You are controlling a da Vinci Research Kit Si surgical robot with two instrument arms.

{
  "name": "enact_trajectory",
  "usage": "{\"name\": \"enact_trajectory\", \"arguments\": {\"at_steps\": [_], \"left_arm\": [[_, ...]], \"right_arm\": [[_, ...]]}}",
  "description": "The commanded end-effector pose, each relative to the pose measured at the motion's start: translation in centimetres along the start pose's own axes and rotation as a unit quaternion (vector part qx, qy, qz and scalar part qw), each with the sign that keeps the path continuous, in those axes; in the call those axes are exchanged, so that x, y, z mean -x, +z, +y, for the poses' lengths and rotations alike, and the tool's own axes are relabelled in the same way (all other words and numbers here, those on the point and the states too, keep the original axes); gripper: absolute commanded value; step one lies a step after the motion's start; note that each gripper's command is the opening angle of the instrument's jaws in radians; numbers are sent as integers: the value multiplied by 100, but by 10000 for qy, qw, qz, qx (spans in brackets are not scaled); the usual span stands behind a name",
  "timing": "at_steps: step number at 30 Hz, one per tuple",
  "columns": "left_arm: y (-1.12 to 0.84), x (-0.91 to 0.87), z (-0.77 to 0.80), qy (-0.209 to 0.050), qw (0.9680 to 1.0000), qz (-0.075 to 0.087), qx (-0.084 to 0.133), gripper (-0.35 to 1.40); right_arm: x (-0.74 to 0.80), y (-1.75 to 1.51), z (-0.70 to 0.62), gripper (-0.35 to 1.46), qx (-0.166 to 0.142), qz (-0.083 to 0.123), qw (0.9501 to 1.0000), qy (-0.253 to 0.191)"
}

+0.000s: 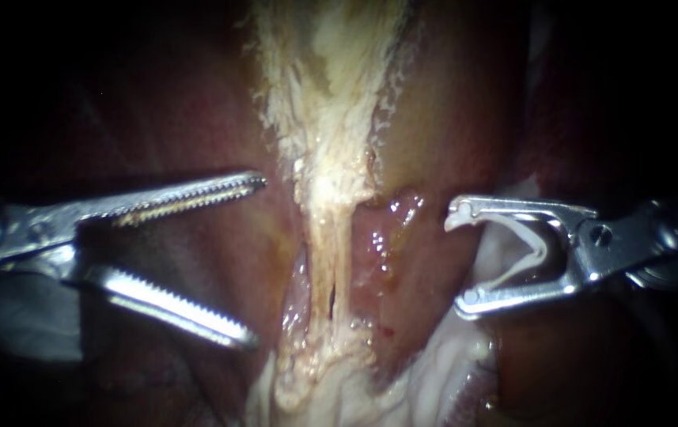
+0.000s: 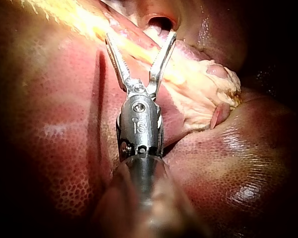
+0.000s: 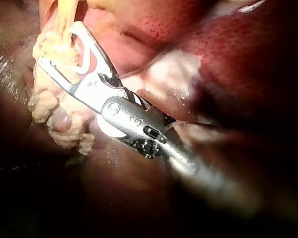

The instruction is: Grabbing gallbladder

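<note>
— Looking for the gallbladder [image 1: 433, 119]: where does it lie?
— Upper middle of the endoscope view. I take it to be the frayed pale band [image 1: 323, 95]. Both instruments hang below it, apart from it.
— And lower down?
— The band narrows to a thin strand [image 1: 331, 261] that runs down between the two instruments.
— The left instrument [image 1: 258, 261]?
— Its toothed jaws stand wide apart and hold nothing, just left of the strand and clear of it.
— The right instrument [image 1: 457, 261]?
— Its jaws are spread wide too, but a white clip [image 1: 532, 253] sits between them and touches both. Its open mouth faces the strand without touching it.
— Around all that?
— Dark red liver [image 2: 49, 124], speckled in the left wrist view.
</note>
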Motion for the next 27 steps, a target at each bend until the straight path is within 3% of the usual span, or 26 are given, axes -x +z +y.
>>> {"name": "enact_trajectory", "arguments": {"at_steps": [1,6,8,10,12,17,21,27], "left_arm": [[0,1,0,1,10000,-2,-2,88],[-2,0,0,1,9998,32,171,88],[-3,0,-1,-358,9985,58,421,88],[-2,1,-2,-753,9943,72,748,88],[2,2,-3,-922,9913,77,931,84],[18,6,-1,-1451,9790,59,1433,71],[29,10,2,-1752,9700,208,1673,64],[42,12,4,-2033,9593,351,1927,49]], "right_arm": [[0,0,0,57,-1,1,10000,0],[0,-1,0,57,-3,0,10000,-1],[0,-1,0,57,-3,0,10000,-1],[0,-1,0,57,-3,-1,10000,-1],[0,-1,0,57,-3,-1,10000,-1],[0,-1,0,57,-4,-1,10000,-1],[0,-1,-1,57,-6,-2,10000,-2],[0,-2,-1,57,-9,-3,10000,-3]]}}
